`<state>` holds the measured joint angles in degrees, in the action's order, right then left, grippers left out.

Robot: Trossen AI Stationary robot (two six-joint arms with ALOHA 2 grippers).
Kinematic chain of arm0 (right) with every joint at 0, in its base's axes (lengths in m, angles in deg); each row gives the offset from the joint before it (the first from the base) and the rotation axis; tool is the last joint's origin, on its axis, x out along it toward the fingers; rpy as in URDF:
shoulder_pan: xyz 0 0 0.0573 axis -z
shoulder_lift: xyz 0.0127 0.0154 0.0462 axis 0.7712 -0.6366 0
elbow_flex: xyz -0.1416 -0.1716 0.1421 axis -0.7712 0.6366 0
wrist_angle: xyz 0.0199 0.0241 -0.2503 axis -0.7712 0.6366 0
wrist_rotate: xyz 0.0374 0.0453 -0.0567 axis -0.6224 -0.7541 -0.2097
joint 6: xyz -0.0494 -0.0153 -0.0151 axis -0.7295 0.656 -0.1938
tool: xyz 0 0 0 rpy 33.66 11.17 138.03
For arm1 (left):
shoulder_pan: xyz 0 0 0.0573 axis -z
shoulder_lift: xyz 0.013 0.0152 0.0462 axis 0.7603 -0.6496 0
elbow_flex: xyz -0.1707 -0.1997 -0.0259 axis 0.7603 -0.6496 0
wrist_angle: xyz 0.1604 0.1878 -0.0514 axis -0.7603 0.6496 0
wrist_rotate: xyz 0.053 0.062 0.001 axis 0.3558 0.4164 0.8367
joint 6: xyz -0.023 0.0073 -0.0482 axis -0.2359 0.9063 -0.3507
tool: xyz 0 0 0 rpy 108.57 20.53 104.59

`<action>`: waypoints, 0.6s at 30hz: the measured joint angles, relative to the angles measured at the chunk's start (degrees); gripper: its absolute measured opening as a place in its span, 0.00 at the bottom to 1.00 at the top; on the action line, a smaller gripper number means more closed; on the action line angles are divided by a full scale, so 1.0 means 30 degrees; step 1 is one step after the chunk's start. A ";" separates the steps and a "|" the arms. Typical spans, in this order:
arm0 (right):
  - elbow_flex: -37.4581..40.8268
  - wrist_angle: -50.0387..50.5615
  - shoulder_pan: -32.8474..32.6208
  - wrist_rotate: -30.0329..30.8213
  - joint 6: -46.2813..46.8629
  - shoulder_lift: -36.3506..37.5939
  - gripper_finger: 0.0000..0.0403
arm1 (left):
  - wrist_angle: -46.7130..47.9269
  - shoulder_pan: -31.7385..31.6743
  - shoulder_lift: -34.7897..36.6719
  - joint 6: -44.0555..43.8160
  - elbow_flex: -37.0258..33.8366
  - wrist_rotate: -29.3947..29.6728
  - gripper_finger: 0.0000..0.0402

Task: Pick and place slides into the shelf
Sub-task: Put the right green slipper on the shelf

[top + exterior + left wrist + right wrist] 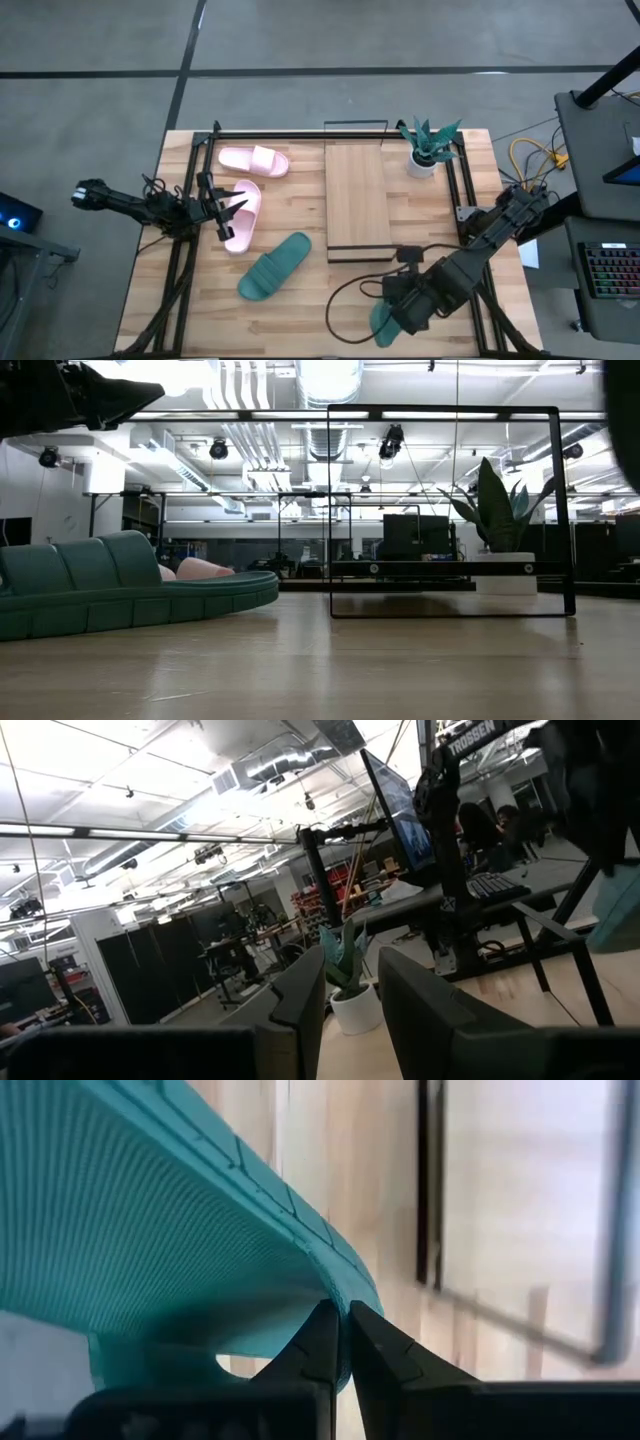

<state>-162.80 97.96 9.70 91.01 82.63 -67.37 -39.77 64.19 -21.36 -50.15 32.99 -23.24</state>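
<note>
Teal slides (274,266) (ribbed soles), pink slides (253,160), light-wood shelf (358,200).

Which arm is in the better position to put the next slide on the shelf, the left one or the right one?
The right arm, probably. Its end effector is already shut on a teal slide, near the shelf. The left end effector hangs open over a pink slide, holding nothing.
</note>
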 joint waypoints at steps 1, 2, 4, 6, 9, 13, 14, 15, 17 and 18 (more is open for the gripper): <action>-0.0333 -0.0196 -0.0045 0.0570 -0.0163 0.0001 0.03 | -0.0004 0.0004 0.0000 0.0000 0.0000 -0.0022 0.21; -0.0634 -0.0436 -0.0078 0.1181 -0.0405 0.0015 0.03 | -0.0007 0.0000 0.0000 0.0000 0.0000 -0.0015 0.21; -0.1288 -0.0983 -0.0162 0.2577 -0.1116 0.0015 0.03 | -0.0004 0.0002 0.0000 0.0000 0.0000 -0.0029 0.21; -0.1907 -0.1502 -0.0292 0.3598 -0.2164 0.0015 0.03 | 0.0000 0.0007 -0.0029 -0.0017 0.0000 -0.0125 0.21; -0.2907 -0.2593 -0.0523 0.5532 -0.3911 0.0015 0.03 | 0.0042 0.0007 -0.0283 -0.0889 0.0000 -0.0981 0.21; -0.3939 -0.4081 -0.0817 0.8480 -0.6603 0.0015 0.03 | 0.0035 0.0007 -0.0748 -0.1200 0.0000 -0.3158 0.21; -0.4084 -0.4508 -0.0924 0.9340 -0.7365 0.0015 0.03 | 0.0014 0.0007 -0.0888 -0.1394 0.0000 -0.3695 0.21; -0.4176 -0.5043 -0.0981 1.0148 -0.8176 0.0015 0.03 | 0.0015 0.0007 -0.1032 -0.1481 0.0000 -0.4164 0.21; -0.4198 -0.6292 -0.1054 1.1749 -0.9700 0.0015 0.03 | 0.0022 0.0007 -0.1304 -0.1522 0.0000 -0.5064 0.21; -0.4176 -0.7073 -0.1054 1.2583 -1.0355 0.0015 0.03 | 0.0016 0.0010 -0.1425 -0.1523 0.0000 -0.5407 0.21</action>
<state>-175.32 76.74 6.54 128.76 51.56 -67.33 -39.73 64.22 -25.64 -54.72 32.99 -39.46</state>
